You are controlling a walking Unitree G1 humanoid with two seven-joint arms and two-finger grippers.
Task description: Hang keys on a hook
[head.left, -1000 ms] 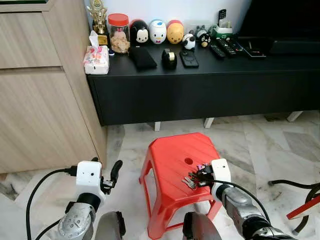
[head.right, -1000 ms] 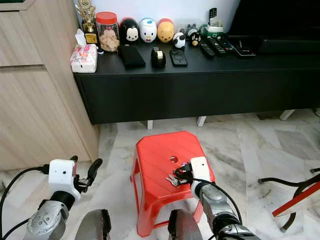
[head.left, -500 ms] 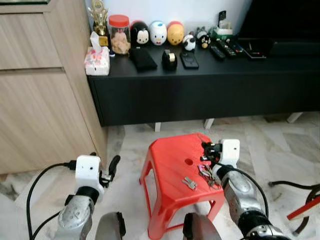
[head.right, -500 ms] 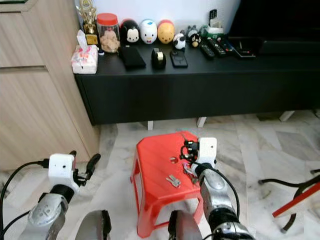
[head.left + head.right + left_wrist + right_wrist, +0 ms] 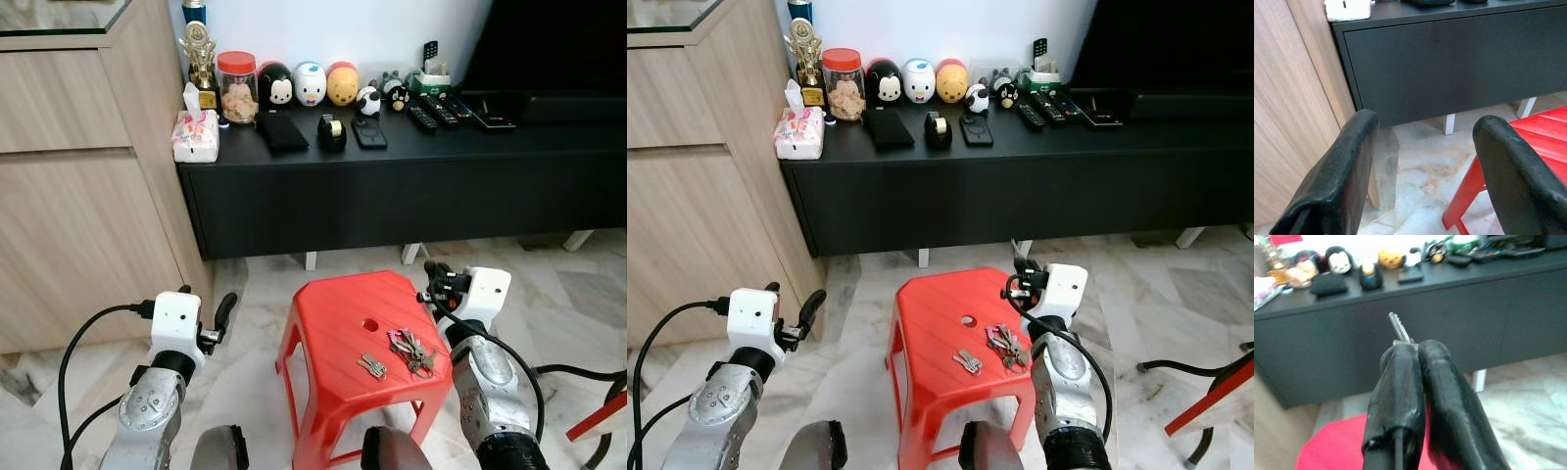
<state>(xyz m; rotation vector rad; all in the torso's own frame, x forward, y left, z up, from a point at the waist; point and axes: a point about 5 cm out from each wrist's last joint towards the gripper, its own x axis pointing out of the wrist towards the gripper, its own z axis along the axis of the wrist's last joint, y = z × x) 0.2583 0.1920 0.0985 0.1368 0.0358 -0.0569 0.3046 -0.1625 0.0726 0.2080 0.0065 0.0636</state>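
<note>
The right gripper (image 5: 1418,350) is clenched on one key (image 5: 1399,328), raised over the stool (image 5: 338,313). A key bunch (image 5: 412,350) lies on the seat. Left gripper (image 5: 1425,147) is released, idle. No hook visible yet: keep the grip firm, carry w/o swinging.

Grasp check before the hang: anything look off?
Yes: right gripper is shut on a single key, while the key bunch and a small loose key lie on the red stool, apart from it.
</note>
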